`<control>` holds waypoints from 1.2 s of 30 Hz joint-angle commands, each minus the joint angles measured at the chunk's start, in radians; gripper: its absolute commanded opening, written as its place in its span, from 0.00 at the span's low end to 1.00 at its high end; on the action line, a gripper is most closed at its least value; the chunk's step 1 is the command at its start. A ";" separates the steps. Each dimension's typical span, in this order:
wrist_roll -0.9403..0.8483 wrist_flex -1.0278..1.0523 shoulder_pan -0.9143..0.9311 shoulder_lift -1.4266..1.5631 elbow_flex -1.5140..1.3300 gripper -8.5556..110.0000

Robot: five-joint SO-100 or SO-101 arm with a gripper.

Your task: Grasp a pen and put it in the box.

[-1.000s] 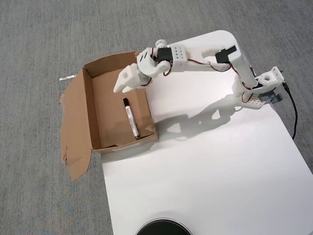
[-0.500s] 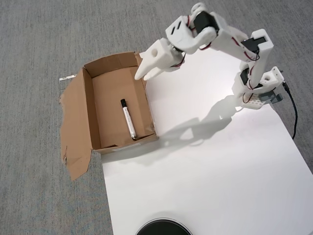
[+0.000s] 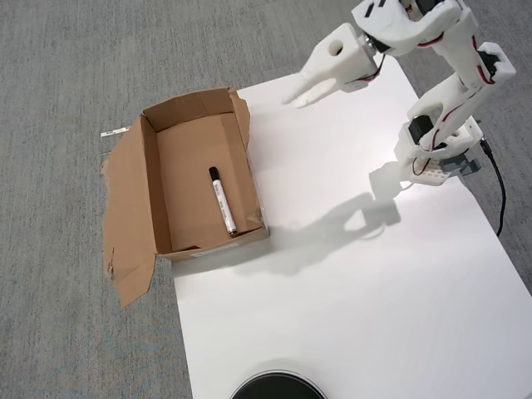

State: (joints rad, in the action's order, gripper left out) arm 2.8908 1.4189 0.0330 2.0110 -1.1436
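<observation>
Overhead, the box (image 3: 158, 187) is shallow brown cardboard, rectangular, with ragged torn flaps flattened out to its left. Inside it lies 1 pen (image 3: 223, 199), a slim white marker with a black cap, resting on the box floor near the right wall, cap toward the top. Grey short-pile carpet covers the floor; a smooth white table top stands above it, the box straddling its left edge. A dark round object (image 3: 277, 387) shows at the bottom edge. The white plastic arm is raised and folded above its base (image 3: 436, 158). The gripper (image 3: 301, 96), empty, fingers nearly together, points left, well apart from the box.
</observation>
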 commanded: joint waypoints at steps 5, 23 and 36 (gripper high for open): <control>0.007 -0.011 0.005 0.268 -0.285 0.17; 0.163 -0.014 0.005 0.718 -0.881 0.17; 0.176 -0.156 0.019 1.019 -1.272 0.17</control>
State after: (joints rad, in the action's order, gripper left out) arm 3.0595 1.3975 0.0437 2.9130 -2.2404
